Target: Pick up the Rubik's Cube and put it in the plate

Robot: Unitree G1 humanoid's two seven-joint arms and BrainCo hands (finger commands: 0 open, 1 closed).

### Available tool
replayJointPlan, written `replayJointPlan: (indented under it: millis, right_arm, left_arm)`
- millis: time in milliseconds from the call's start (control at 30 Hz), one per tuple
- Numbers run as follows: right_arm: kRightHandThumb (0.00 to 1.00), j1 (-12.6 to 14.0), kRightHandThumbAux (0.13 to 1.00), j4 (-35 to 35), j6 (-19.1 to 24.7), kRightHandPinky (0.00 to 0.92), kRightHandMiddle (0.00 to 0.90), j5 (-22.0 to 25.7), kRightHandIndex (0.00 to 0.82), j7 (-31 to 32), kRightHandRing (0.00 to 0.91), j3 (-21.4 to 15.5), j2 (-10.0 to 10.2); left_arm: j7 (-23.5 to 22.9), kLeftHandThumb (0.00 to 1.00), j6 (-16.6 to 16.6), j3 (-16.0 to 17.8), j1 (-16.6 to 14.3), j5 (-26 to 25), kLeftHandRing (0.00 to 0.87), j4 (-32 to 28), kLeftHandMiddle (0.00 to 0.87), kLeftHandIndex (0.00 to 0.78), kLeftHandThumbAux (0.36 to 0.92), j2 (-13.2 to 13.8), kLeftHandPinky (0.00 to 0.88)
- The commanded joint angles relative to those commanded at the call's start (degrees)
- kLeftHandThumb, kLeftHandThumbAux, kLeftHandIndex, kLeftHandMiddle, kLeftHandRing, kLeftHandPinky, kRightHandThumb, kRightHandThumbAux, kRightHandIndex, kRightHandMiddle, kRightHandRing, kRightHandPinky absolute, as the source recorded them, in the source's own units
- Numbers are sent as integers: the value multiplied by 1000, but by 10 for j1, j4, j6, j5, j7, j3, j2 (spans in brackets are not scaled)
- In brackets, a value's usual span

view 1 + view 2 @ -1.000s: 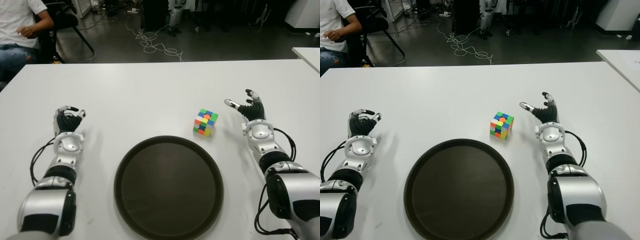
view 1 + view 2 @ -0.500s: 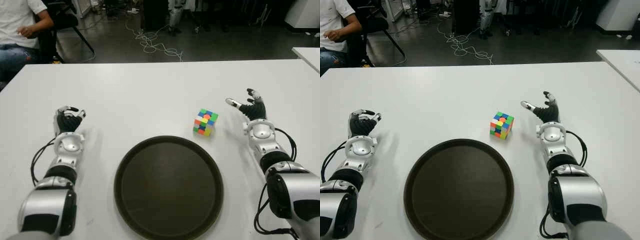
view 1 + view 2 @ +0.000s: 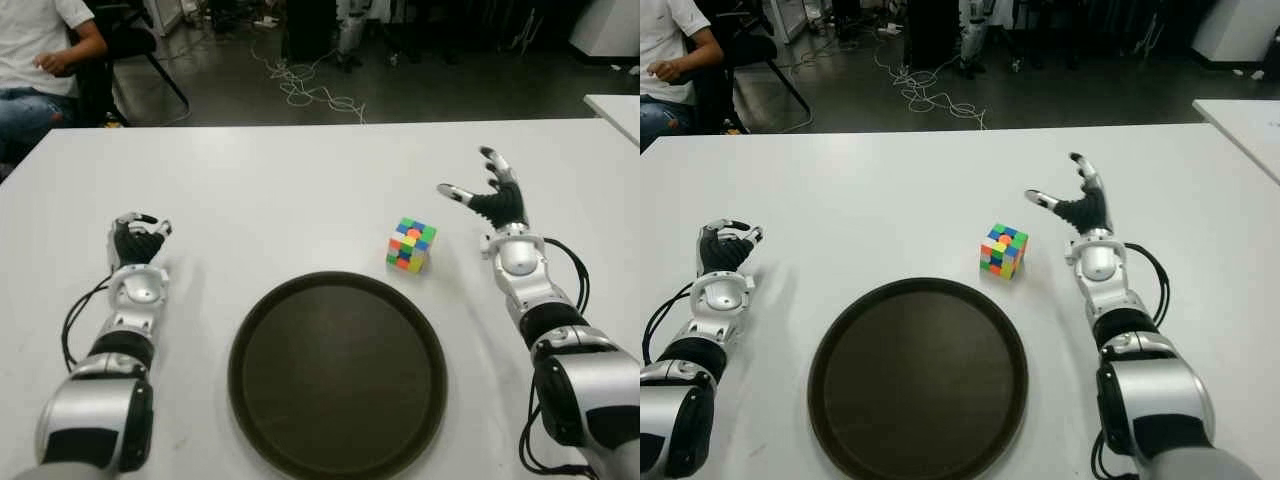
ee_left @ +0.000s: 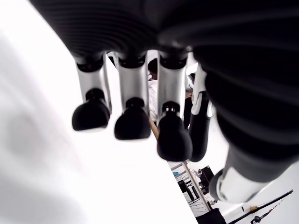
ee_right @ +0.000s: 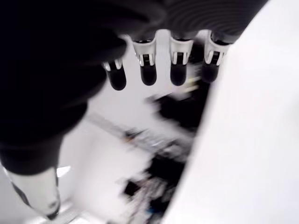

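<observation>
From the left eye view I see the Rubik's Cube sitting on the white counter, just beyond the far right rim of the dark round plate and not yet in it. My right hand is raised to the right of the cube, near but apart from it, fingers spread and thumb pointing toward the cube; I judge that this opening is there to take the cube from the side. My left hand shows at the left, well apart from the plate.

The right eye view shows the same layout, with a seated person beyond the far left corner.

In the left wrist view, the fingertips are curled, holding nothing.

In the right wrist view, the fingers are extended and empty, no cube between them.
</observation>
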Motion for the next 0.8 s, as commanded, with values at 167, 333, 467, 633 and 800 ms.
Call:
replayJointPlan:
  millis: [167,333,467,633,800]
  right_arm:
    - [0,4,688,-8,-26,66,69,2,92,27,52,6,-2]
    - [0,7,640,-11,-38,62,54,8,85,47,35,4,-3]
    - [0,8,630,-13,-41,75,53,10,85,55,36,3,-2]
    - [0,10,615,-25,-42,52,32,7,90,65,17,9,2]
    - [0,12,609,-38,-41,40,22,5,79,83,8,18,1]
  left_arm:
    - [5,712,3,-2,0,2,813,-2,816,442,701,-1,800]
    - [6,712,5,-3,0,1,809,-3,812,442,702,-2,795]
    - [6,711,6,-2,0,0,809,-3,813,442,702,-3,794]
    - [4,712,3,-1,0,-2,815,0,817,442,702,-2,802]
    - [3,712,-1,0,0,-2,818,1,816,442,701,-2,811]
